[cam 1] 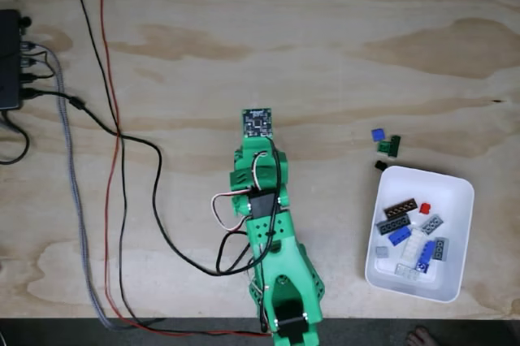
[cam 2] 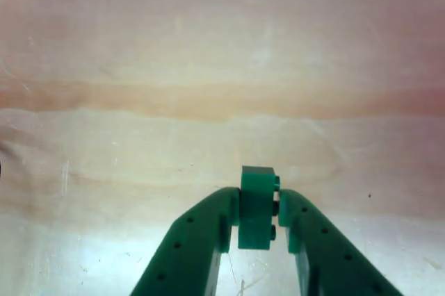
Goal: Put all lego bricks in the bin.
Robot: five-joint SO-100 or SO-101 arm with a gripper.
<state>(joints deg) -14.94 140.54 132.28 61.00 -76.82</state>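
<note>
Green gripper (cam 2: 259, 230) fingers rise from the bottom edge of the other view, closed tightly on a small green lego brick (cam 2: 256, 207). That brick stands upright between the two fingers, its studs facing right, above pale plywood (cam 2: 208, 67) with a darker band of grain running across the middle of the frame.

From the fixed view, looking straight down, the green robot arm (cam 1: 272, 248) reaches up from the bottom centre of the frame, ending in a small circuit board (cam 1: 257, 122) near the middle. Black and red cables (cam 1: 114, 118) trail across the left side of the wooden table (cam 1: 244, 29) toward a black box (cam 1: 10, 58) at the left edge.

At the lower right sits the white bin (cam 1: 459, 200), a shallow rounded tray. Inside it lie many lego bricks (cam 1: 410, 236) in grey, blue, brown, red and white, bunched toward its left half. Just above the bin's upper left corner, on the bare table, lie a blue brick (cam 1: 378, 134), a dark green brick (cam 1: 389, 146) and a tiny black brick (cam 1: 379, 166).
</note>
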